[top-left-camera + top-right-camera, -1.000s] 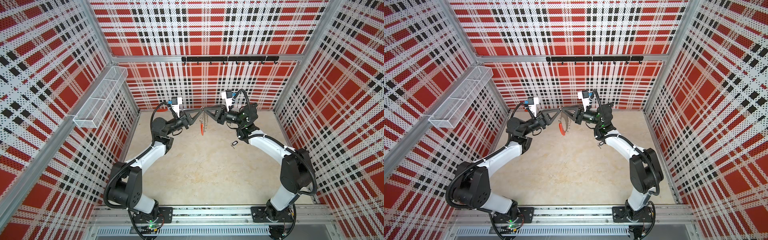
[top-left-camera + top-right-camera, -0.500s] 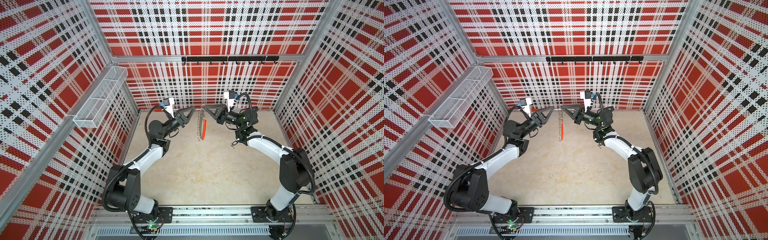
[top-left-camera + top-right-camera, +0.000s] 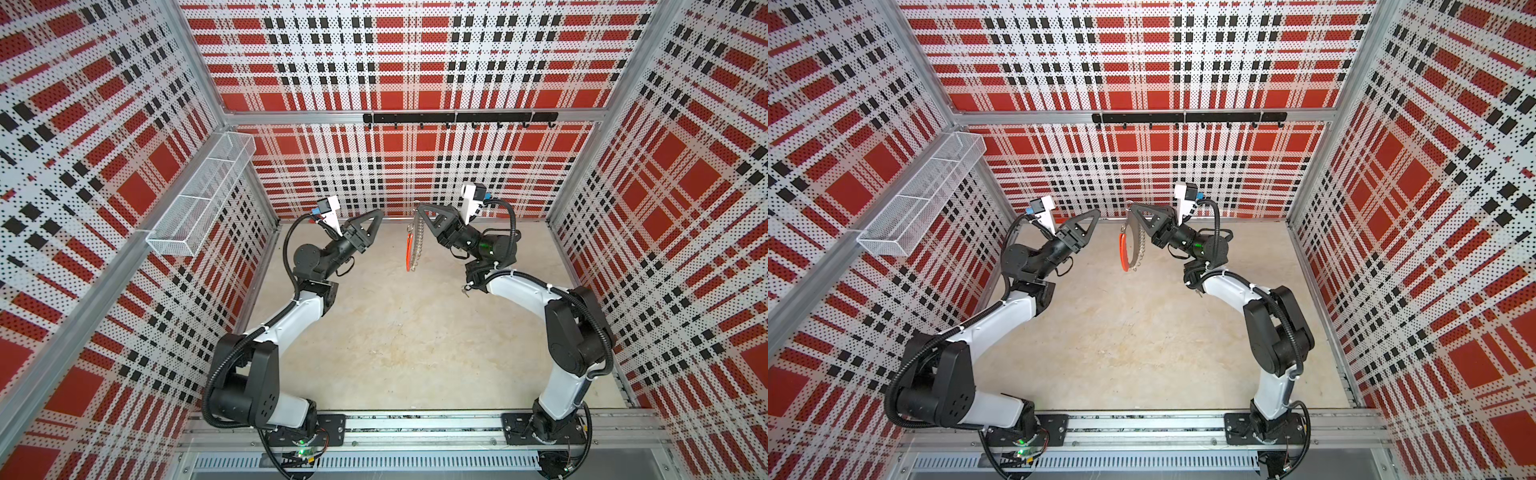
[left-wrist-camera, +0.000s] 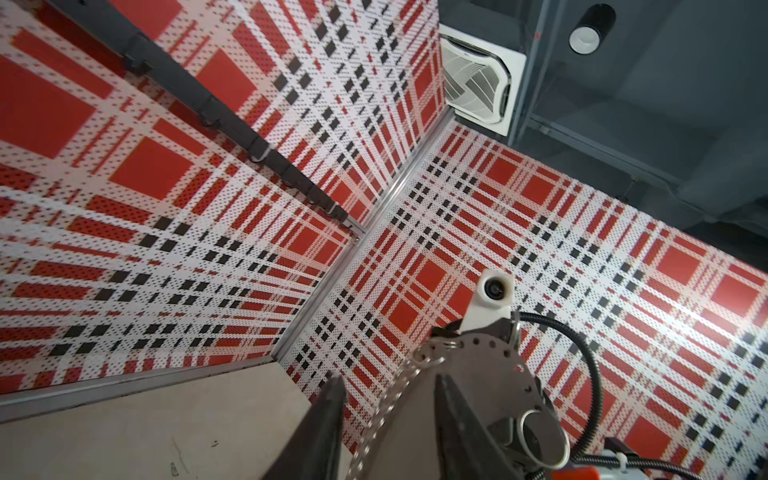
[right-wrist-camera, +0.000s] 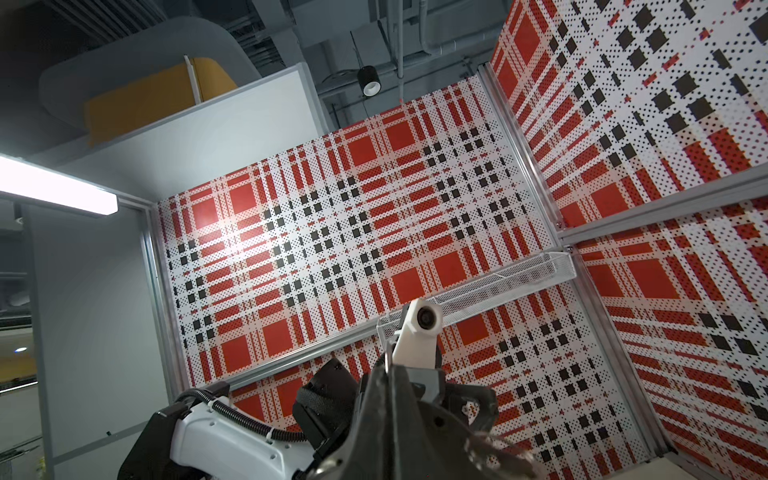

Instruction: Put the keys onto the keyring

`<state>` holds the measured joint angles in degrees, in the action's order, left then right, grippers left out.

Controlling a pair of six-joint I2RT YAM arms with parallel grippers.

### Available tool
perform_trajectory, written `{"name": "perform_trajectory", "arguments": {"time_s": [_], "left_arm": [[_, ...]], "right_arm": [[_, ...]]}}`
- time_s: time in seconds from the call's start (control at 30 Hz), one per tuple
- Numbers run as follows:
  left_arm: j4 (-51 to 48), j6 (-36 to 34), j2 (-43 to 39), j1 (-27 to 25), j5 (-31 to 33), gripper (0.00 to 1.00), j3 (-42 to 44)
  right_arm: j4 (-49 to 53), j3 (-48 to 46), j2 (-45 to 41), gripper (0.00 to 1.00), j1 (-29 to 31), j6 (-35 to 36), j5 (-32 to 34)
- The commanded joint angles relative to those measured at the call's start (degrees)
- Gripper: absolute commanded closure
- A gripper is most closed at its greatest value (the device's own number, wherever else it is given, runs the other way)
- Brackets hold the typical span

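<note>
The keyring (image 3: 410, 248), a thin metal hoop with a red-orange segment and several small silver rings, hangs edge-on in mid-air in both top views (image 3: 1126, 248). My right gripper (image 3: 419, 206) is shut on the hoop's top wire, which shows between its pressed fingertips in the right wrist view (image 5: 388, 365). My left gripper (image 3: 379, 212) is open and stands apart to the left of the hoop. In the left wrist view the row of silver rings (image 4: 384, 405) shows beyond its spread fingers (image 4: 332, 415). The keys (image 3: 466, 291) lie small on the floor by my right forearm.
A white wire basket (image 3: 203, 195) is fixed to the left wall. A black hook rail (image 3: 457, 118) runs along the back wall. Plaid perforated walls close in three sides of the beige floor (image 3: 395, 340).
My left gripper has let go of the keyring, opened and drawn back to the left. The hoop now hangs from my right gripper alone and has swung edge-on.
</note>
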<state>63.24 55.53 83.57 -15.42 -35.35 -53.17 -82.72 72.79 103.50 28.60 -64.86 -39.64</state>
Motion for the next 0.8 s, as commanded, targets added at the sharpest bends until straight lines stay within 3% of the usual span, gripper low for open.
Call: {"name": "perform_trajectory", "arguments": {"time_s": [0.0, 0.2, 0.3, 0.37, 0.47, 0.53, 0.63, 0.77], "left_arm": [[3.83, -0.89, 1.46, -1.70, -4.71, 0.59, -3.23], [0.75, -1.34, 4.19, -1.57, -12.72, 0.66, -8.70], [-6.81, -5.93, 4.11, -0.89, -15.35, 0.67, -9.74], [-13.69, -11.18, 3.63, -0.53, -15.93, 0.66, -10.09], [-26.03, -20.80, 3.10, -0.63, -15.76, 0.65, -11.65], [-33.50, -26.50, 3.26, -0.65, -15.55, 0.65, -12.93], [-43.46, -34.79, 3.84, -0.67, -14.94, 0.65, -14.99], [-55.92, -46.94, 4.88, -0.84, -14.11, 0.66, -18.72]], "right_arm": [[-4.69, 0.49, -0.06, 1.00, 0.36, -2.20, -0.15], [8.60, 0.51, -2.30, 1.00, 0.13, 4.64, -6.21], [24.68, 0.35, -5.27, 1.00, -0.99, 14.18, -9.42], [42.13, 2.47, -7.35, 1.00, -1.53, 25.69, -10.72], [74.51, 10.09, -9.21, 1.00, -1.15, 49.16, -4.95], [90.10, 15.47, -9.13, 1.00, -0.79, 60.73, 1.30], [103.35, 20.66, -8.63, 1.00, -0.79, 71.07, 7.30], [107.91, 21.29, -9.90, 1.00, -0.75, 77.92, 10.46]]}}
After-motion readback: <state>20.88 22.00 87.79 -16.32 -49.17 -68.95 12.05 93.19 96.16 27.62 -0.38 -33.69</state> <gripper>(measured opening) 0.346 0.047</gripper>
